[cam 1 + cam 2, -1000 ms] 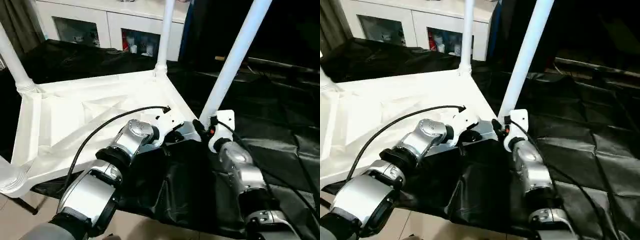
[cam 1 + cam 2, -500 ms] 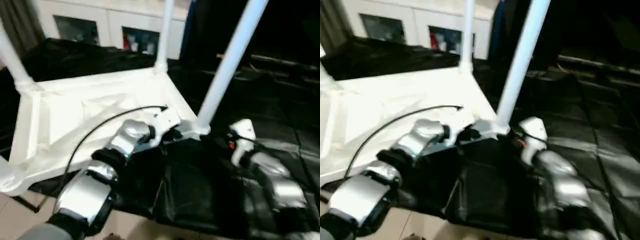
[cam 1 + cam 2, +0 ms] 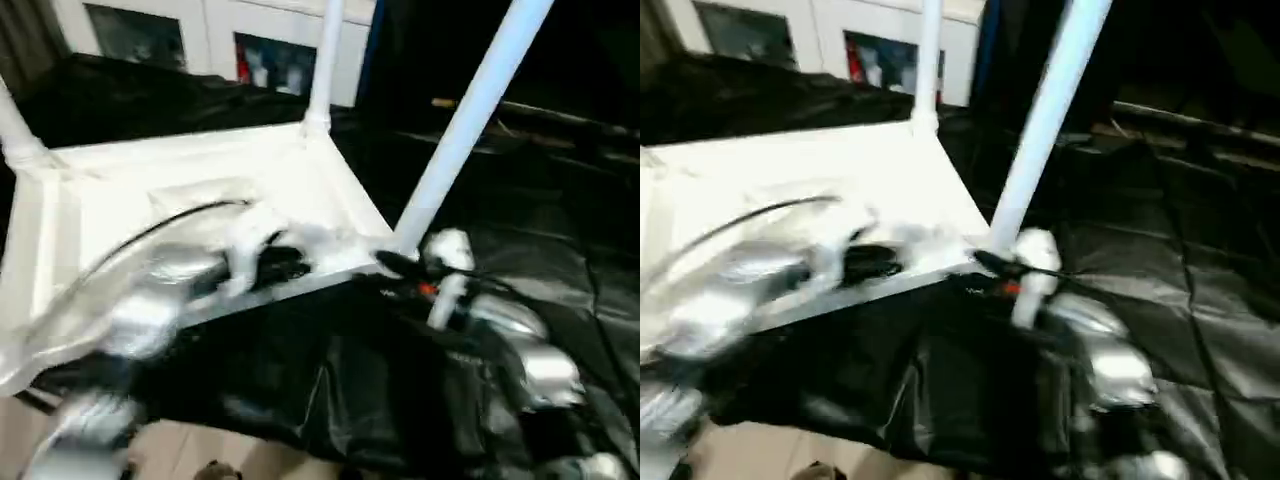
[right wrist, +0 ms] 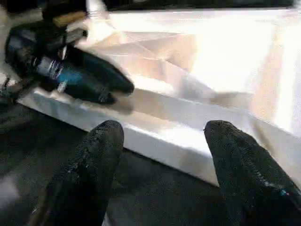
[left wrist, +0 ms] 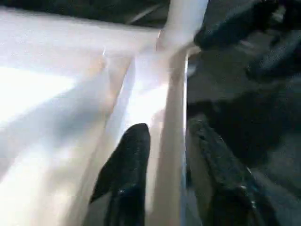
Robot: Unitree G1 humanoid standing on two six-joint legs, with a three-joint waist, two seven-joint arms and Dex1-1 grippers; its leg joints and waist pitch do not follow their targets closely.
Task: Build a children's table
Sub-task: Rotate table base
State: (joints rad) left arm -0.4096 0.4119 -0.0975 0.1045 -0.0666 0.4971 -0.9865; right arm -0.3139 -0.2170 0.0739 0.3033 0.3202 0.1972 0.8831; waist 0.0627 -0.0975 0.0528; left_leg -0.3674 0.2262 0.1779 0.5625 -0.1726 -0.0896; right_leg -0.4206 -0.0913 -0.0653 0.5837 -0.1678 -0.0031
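The white children's table top [image 3: 200,200] is lying upside down across the left and centre of the head frames, on the black-draped work table [image 3: 560,260], with its ribbed underside facing up. Legs are standing in its corner sockets: one long tapered leg [image 3: 465,125] is rising from the near right corner toward the upper right of the frame, another leg [image 3: 325,60] is standing at the far corner near the top centre, and a third leg [image 3: 15,125] is showing at the upper left edge.

The left gripper [image 5: 169,165] is sitting at the top's near edge, left of centre in the head frames; in the left wrist view its two black fingers [image 5: 129,165] are straddling the white rim, one on each side, slightly parted around it.

The right gripper [image 4: 164,155] is hanging just below the near right corner, its fingers [image 4: 94,165] partly open at the white edge, with the left gripper's black fingertips lying on the rim beyond.

White cabinets [image 3: 250,40] are standing across the top of the frame.
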